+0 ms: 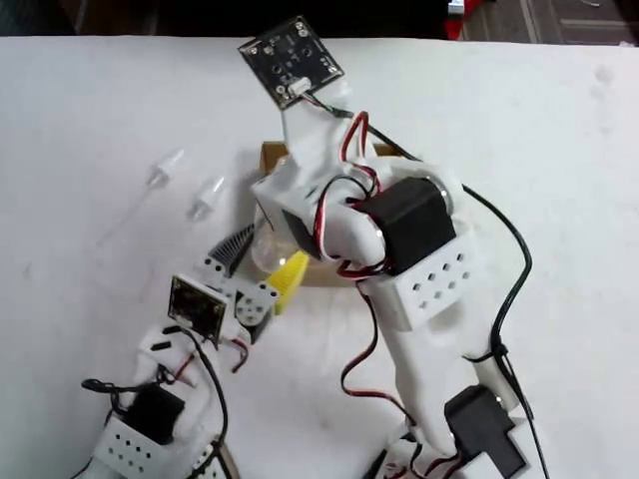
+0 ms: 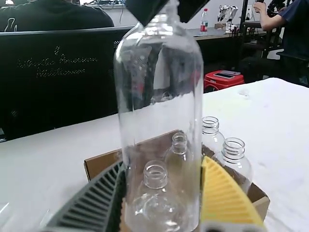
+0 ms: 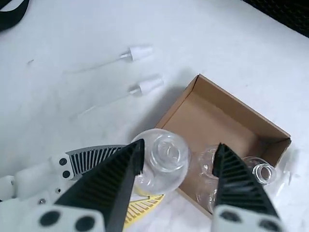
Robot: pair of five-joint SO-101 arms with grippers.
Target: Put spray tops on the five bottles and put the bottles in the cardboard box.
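A clear bottle (image 2: pixel 159 96) without a top stands upright, and my left gripper (image 2: pixel 159 203) is shut on its body with one grey and one yellow finger. From above, its open neck (image 3: pixel 166 152) sits between the black fingers of my right gripper (image 3: pixel 179 147), which is open around it without touching. In the high view the left gripper (image 1: pixel 262 261) holds the bottle (image 1: pixel 262 244) at the front edge of the cardboard box (image 1: pixel 275 155), under the right arm. Several uncapped bottles (image 2: pixel 234 154) stand in the box (image 3: pixel 227 121). Two white spray tops (image 3: pixel 137 52) (image 3: pixel 145 86) lie on the table.
The spray tops (image 1: pixel 168 165) (image 1: pixel 208 195) lie left of the box on the white table (image 1: pixel 80 150), each with a thin tube. The right arm's body and cables (image 1: pixel 419 239) cover most of the box. A dark chair (image 2: pixel 53 72) stands beyond the table.
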